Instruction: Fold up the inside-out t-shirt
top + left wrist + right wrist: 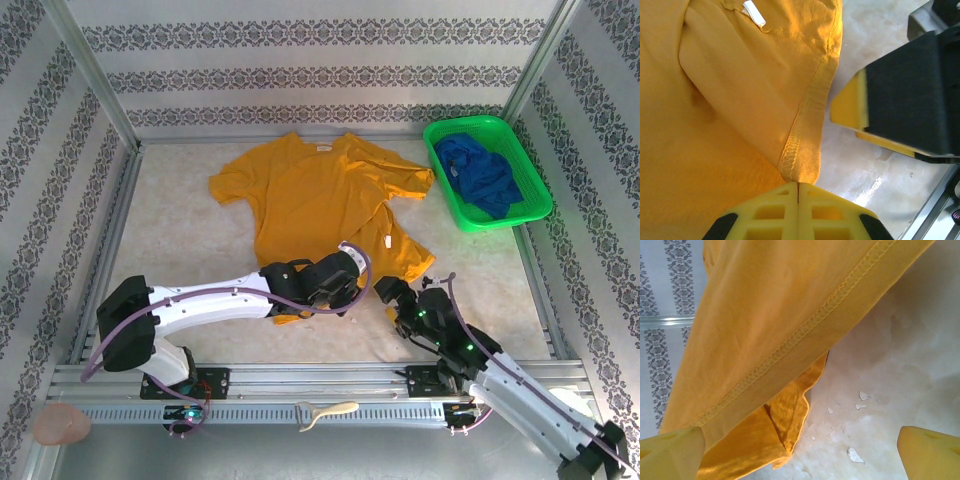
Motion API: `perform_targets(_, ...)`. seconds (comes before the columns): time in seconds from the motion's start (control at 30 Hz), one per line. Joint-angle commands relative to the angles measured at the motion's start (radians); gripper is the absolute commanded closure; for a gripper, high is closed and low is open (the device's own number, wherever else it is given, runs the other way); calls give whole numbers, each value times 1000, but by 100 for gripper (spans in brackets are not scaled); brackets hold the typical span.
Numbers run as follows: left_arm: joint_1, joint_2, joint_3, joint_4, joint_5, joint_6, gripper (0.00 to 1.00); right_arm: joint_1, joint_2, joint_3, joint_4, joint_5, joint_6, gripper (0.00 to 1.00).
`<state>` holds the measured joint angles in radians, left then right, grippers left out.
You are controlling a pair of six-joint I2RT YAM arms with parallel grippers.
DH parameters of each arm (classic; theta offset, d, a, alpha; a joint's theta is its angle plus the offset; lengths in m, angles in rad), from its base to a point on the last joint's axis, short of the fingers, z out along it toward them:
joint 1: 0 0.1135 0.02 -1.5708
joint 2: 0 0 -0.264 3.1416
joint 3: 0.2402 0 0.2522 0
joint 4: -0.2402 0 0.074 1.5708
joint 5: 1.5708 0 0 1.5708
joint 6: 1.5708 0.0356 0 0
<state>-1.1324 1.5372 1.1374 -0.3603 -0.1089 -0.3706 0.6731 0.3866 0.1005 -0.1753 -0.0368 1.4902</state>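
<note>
The inside-out t-shirt lies rumpled in the middle of the table, to the left of a green basket that holds a deep-blue cloth. The left gripper has its jaws pressed together, pinching the shirt's stitched hem at its near edge. Just beside it, the right gripper has its jaws spread wide, with the hem hanging close in front of them.

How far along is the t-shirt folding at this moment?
Nothing folded: the t-shirt lies spread on the table, partly rumpled. In hand: the left end effector is shut on its bottom hem; the right end effector is open at that hem, not gripping. Left: every fold.
</note>
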Motion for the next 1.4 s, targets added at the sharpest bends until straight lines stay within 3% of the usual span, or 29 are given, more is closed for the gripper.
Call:
perform_targets(0.0, -1, -37, -1, -35, 5, 12, 100, 41, 144, -1, 203, 130, 79, 2)
perform_targets(0.23, -1, -52, -9, -34, 9, 16, 100, 70, 464, 88, 480, 161, 91, 3)
perform_targets(0.43, -1, -74, -48, -8, 18, 0, 100, 76, 513, 140, 512, 189, 90, 4)
perform_targets(0.57, 0, -81, -60, 4, 30, -1, 100, 75, 549, 156, 556, 200, 101, 11)
perform_targets(0.63, -1, -84, -61, 5, 38, 3, 100, 74, 569, 174, 577, 191, 93, 31)
perform_targets(0.73, 0, -88, -74, 18, 35, 27, 100, 65, 588, 197, 597, 170, 89, 97)
perform_targets(0.77, 0, -95, -82, 23, 26, 38, 89, 59, 589, 204, 598, 158, 87, 100)
perform_targets(0.8, -1, -100, -93, 34, 16, 51, 70, 55, 585, 208, 599, 150, 82, 100)
perform_targets(0.87, -1, -111, -126, 66, -1, 81, 49, 50, 574, 211, 593, 146, 80, 100)
perform_targets(0.97, -3, -108, -170, 118, -22, 113, 27, 38, 555, 218, 579, 134, 77, 100)
perform_targets(1.13, -30, -64, -214, 240, -68, 157, 15, 31, 541, 230, 565, 121, 75, 100)
perform_targets(1.37, -36, 68, -188, 362, -211, 197, 10, 28, 542, 237, 562, 101, 86, 100)
